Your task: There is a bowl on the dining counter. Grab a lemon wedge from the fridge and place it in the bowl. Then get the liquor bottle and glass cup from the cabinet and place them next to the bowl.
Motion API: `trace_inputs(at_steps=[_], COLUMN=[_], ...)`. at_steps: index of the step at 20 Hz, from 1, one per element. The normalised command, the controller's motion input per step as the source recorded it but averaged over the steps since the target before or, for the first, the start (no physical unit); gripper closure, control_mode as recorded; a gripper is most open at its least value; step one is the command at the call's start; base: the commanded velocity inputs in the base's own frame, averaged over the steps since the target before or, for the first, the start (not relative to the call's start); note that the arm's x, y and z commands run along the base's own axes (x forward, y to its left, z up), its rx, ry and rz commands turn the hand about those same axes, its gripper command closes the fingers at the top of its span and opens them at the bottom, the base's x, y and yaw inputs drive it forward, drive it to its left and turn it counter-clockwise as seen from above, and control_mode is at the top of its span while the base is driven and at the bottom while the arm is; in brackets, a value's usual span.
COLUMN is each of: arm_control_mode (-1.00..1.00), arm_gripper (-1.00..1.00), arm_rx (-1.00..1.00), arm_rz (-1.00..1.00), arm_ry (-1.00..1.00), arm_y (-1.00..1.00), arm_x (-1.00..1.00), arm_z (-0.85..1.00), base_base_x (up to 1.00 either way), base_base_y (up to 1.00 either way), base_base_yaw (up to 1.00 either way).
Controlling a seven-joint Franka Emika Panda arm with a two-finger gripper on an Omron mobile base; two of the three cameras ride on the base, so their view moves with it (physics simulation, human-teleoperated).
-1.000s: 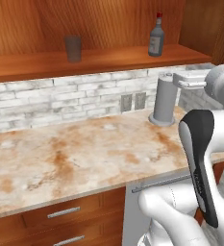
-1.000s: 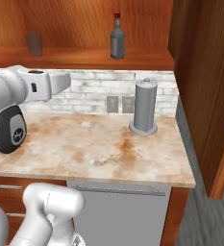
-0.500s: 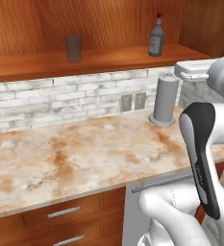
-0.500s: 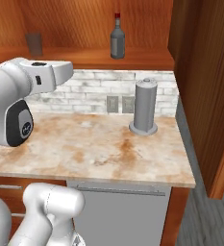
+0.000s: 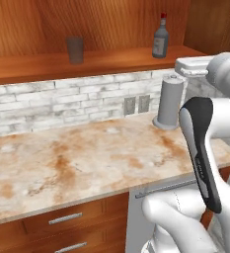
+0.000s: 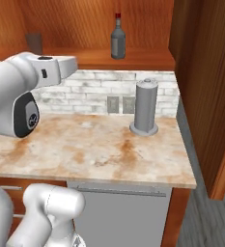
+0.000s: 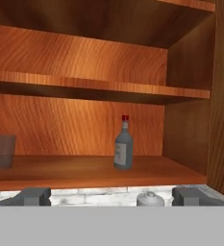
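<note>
The liquor bottle, grey glass with a red cap, stands upright on the lowest shelf of the open wooden cabinet, right of centre; it also appears as bottle and bottle. The glass cup stands far to its left on the same shelf, seen too as cup and cup. My gripper is open and empty, its fingertips wide apart, level with the shelf edge and well short of the bottle. The bowl, lemon wedge and fridge are out of view.
A grey cylindrical holder stands on the marble counter under the bottle, near the backsplash outlets. A tall wooden panel closes the right side. More shelves sit above. Drawers lie under the counter.
My hand has risen from just above the grey holder to the level of the lowest shelf edge and swung slightly toward the cabinet. The jaws stayed open; bottle and cup have not moved.
</note>
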Motion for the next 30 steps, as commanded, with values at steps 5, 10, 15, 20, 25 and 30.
trace_inputs(at_steps=[5,10,15,20,25,30], arm_control_mode=[-1.0,-1.0,-1.0,-1.0,-1.0,-1.0], arm_gripper=[-1.0,-1.0,-1.0,-1.0,-1.0,-1.0], arm_rx=[0.02,0.01,0.0,0.0,0.01,0.01], arm_rz=[0.0,0.0,0.0,0.0,0.0,0.0], arm_ry=[0.0,0.02,0.01,0.02,0.0,0.0], arm_y=[0.0,-0.01,-0.06,-0.21,-0.26,-0.26], arm_x=[0.66,0.75,0.6,0.56,0.55,0.5], arm_z=[0.13,0.08,0.04,0.11,0.15,0.13], base_base_x=[0.0,0.0,0.0,0.0,0.0,0.0], base_base_y=[0.0,0.0,0.0,0.0,0.0,0.0], base_base_yaw=[0.0,0.0,0.0,0.0,0.0,0.0])
